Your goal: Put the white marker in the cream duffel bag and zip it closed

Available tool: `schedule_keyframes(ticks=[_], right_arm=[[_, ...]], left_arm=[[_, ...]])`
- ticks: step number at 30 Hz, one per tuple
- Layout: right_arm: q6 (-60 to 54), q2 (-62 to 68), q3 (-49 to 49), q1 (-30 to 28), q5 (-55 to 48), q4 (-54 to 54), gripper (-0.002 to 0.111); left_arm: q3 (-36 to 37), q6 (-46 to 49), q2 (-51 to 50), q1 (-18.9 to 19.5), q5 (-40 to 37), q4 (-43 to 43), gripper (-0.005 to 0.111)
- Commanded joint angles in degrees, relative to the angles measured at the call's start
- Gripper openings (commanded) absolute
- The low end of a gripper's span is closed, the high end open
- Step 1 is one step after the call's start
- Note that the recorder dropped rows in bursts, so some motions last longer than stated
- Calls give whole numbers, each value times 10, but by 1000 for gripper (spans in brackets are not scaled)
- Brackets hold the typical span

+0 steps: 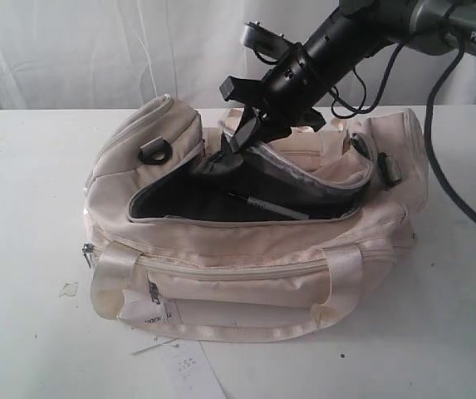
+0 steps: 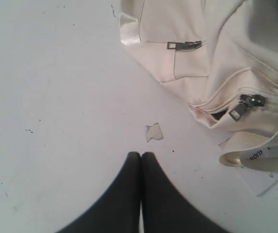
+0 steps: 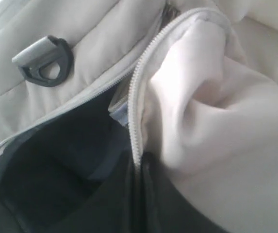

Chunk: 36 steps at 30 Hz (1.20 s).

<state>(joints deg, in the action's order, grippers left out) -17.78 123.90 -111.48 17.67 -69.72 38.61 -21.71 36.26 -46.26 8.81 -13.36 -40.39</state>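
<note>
Can read "PIPER" on grey arm casing [image 1: 470, 33]. Seeing right gripper [image 1: 221, 158] clamped on zipper edge [image 3: 136, 97] of soft cream fabric duffel bag [image 1: 262, 274], left gripper [image 2: 141, 156] closed empty.

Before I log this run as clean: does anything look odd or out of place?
A small torn scrap lies loose on the table beside the bag; it looks like litter. A paper tag lies flat on the table at the bag's front.
</note>
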Motion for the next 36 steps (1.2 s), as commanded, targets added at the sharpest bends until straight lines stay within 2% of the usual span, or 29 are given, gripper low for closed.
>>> schedule_keyframes(ticks=[1,5,16,23,27,29,31,36], right_arm=[[2,-24,28,9,-2,2,0],[6,-28,38,19,-2,6,0],[29,-51,38,41,-2,80,0],[31,-84,38,46,-2,69,0],[38,-108,46,46,-2,3,0],[38,-122,69,46,-2,-29,0],[34,-155,132,46,-2,-28,0],[28,-192,190,47,-2,-21,0]], left_arm=[[3,-5,-37,-3,38,-6,0],[3,-2,-64,-3,64,-6,0],[3,-4,-108,-3,63,-2,0],[3,-5,-112,-3,65,-11,0],[3,-5,-112,-3,65,-15,0],[3,-5,-112,-3,65,-15,0],[3,1,-112,-3,65,-6,0],[3,1,-112,-3,65,-6,0]])
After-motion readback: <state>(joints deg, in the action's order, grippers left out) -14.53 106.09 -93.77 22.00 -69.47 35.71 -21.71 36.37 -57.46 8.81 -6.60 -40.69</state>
